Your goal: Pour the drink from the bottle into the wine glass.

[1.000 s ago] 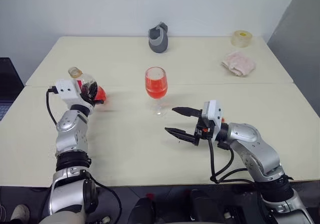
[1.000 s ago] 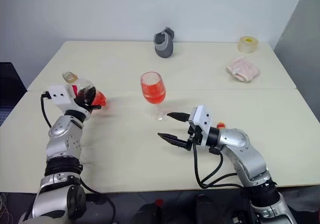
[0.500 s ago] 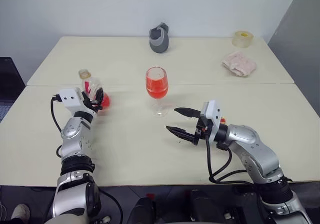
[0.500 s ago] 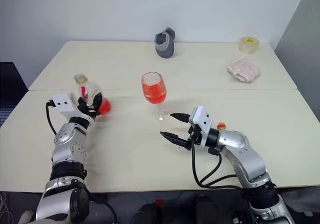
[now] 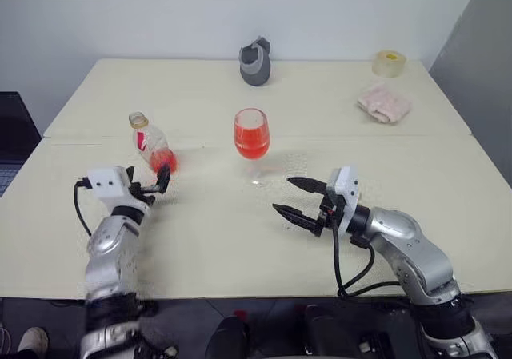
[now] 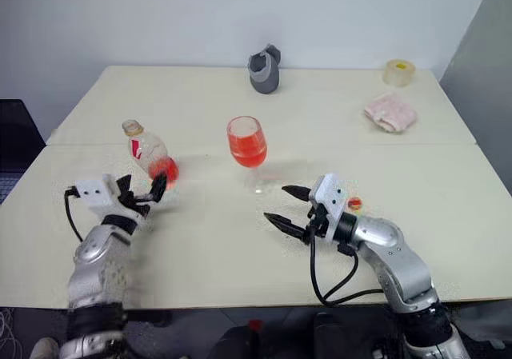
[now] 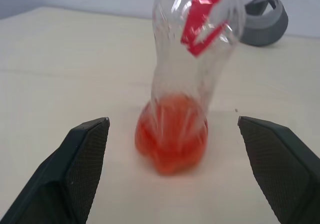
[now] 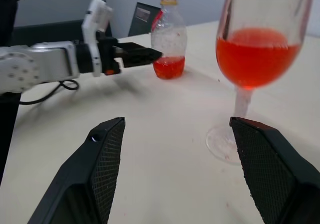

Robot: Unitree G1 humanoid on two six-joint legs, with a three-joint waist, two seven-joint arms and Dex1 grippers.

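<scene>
The little plastic bottle [image 5: 152, 145] stands on the cream tabletop [image 5: 240, 239], off to the robot's left. It stands upright, with a yellowish ring below its open mouth. A small pool of red drink [image 7: 171, 140] sits at its bottom, and the rest of it looks empty. A red and white label [image 7: 205, 15] is on its side.

The left gripper [image 5: 157, 188] is just in front of the bottle, close to it but not touching. Its jaws are wide open and hold nothing, with the bottle showing between the two black fingers [image 7: 82, 156] in the left wrist view.

The wine glass [image 5: 251, 145] stands upright in the middle of the tabletop, well apart from the bottle. Its bowl is about half full of the red drink.

The right gripper [image 5: 294, 201] is near the foot of the glass, on the side closer to the robot. Its jaws are open too and hold nothing.

Far back on the tabletop are a grey jug [image 5: 255, 61], a roll of tape [image 5: 388, 62] and a crumpled pink cloth [image 5: 382, 103].
</scene>
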